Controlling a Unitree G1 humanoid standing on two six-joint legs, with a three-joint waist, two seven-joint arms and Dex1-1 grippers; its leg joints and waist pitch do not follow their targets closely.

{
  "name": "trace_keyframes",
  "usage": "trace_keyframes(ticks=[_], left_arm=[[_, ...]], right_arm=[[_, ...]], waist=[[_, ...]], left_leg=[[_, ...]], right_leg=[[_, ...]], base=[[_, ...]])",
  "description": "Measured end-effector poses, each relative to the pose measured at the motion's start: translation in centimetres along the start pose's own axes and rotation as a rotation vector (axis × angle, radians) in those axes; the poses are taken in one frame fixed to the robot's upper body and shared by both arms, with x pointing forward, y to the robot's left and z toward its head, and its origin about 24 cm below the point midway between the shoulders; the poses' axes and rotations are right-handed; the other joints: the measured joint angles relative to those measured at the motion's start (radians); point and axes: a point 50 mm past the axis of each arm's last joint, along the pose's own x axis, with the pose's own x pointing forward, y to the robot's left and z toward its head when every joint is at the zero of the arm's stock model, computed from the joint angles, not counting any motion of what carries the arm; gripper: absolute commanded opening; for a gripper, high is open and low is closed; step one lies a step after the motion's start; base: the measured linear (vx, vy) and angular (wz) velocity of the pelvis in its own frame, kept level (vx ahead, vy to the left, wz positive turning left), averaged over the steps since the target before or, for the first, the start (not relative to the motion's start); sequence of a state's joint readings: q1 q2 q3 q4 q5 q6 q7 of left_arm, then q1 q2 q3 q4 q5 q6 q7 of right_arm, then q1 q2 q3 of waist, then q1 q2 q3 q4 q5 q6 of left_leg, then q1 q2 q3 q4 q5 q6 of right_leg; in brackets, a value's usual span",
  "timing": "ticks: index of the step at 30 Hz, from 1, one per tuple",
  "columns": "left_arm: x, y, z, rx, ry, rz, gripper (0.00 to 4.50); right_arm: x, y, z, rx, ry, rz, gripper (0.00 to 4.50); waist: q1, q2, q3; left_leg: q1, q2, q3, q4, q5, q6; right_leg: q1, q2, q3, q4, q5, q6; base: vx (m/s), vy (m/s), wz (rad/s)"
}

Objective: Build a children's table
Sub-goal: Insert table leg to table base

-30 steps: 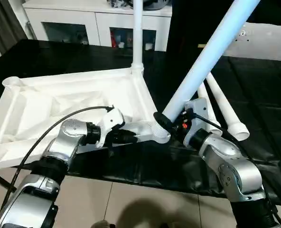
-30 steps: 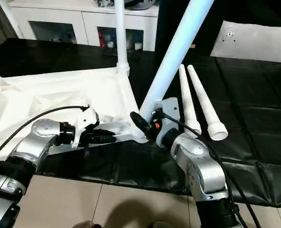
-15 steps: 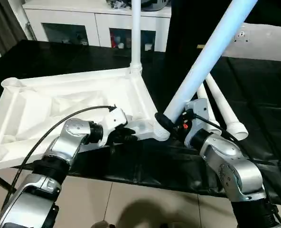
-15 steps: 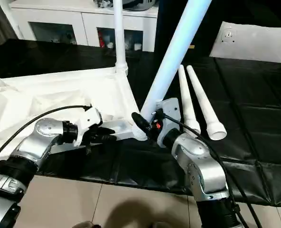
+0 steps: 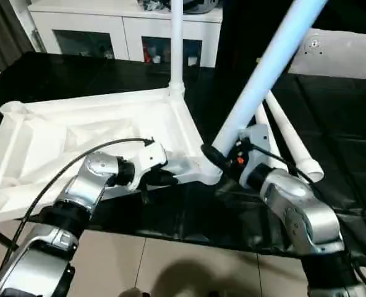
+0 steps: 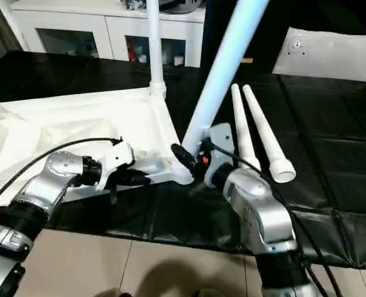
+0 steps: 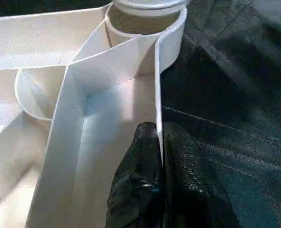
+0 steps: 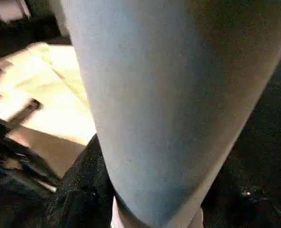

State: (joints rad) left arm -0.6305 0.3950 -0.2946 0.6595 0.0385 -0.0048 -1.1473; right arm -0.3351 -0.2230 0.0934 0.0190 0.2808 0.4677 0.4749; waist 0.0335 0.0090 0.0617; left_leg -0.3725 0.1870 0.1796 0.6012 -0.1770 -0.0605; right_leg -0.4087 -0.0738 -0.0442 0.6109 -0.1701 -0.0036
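1. Tabletop [image 5: 78,133], white ribbed plastic, lies upside down on the black sheet [image 5: 331,148]. One round leg [image 5: 175,43] stands upright in its far corner socket. My left gripper [image 5: 164,178] is clamped on the near rim. My right gripper [image 5: 215,156] clasps a tilted tapered leg [image 5: 263,74] at the near corner socket.
2. From the right eye, two spare legs [image 6: 257,133] lie side by side on the sheet.
3. At my left wrist, black fingers [image 7: 143,180] pinch the thin smooth rim wall [image 7: 158,95].
4. At my right wrist, the leg's smooth barrel [image 8: 164,104] sits between my fingers.
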Motion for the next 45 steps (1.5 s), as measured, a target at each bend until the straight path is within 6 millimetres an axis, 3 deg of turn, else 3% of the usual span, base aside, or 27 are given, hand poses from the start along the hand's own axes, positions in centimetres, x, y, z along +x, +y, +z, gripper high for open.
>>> trace_keyframes(ticks=[22, 45], left_arm=[[-0.5, 0.1, -0.2, 0.053, 0.014, -0.129, 0.0], [-0.5, 0.3, -0.2, 0.082, 0.019, -0.158, 0.0]], right_arm=[[0.9, 0.1, 0.1, -0.068, 0.093, 0.228, 1.93], [-0.4, -0.4, 0.2, -0.062, 0.159, 0.291, 1.93]], waist=[[0.011, -0.013, -0.004], [0.023, -0.015, -0.004]], left_leg=[[0.001, 0.0, 0.0, -0.001, 0.0, 0.001], [0.004, 0.0, 0.0, -0.001, 0.0, 0.0]], right_leg=[[0.001, -0.001, -0.001, 0.0, -0.001, -0.001], [0.004, 0.0, -0.001, 0.0, -0.001, -0.001]], base=[[0.0, 0.0, 0.0], [0.0, 0.0, 0.0]])
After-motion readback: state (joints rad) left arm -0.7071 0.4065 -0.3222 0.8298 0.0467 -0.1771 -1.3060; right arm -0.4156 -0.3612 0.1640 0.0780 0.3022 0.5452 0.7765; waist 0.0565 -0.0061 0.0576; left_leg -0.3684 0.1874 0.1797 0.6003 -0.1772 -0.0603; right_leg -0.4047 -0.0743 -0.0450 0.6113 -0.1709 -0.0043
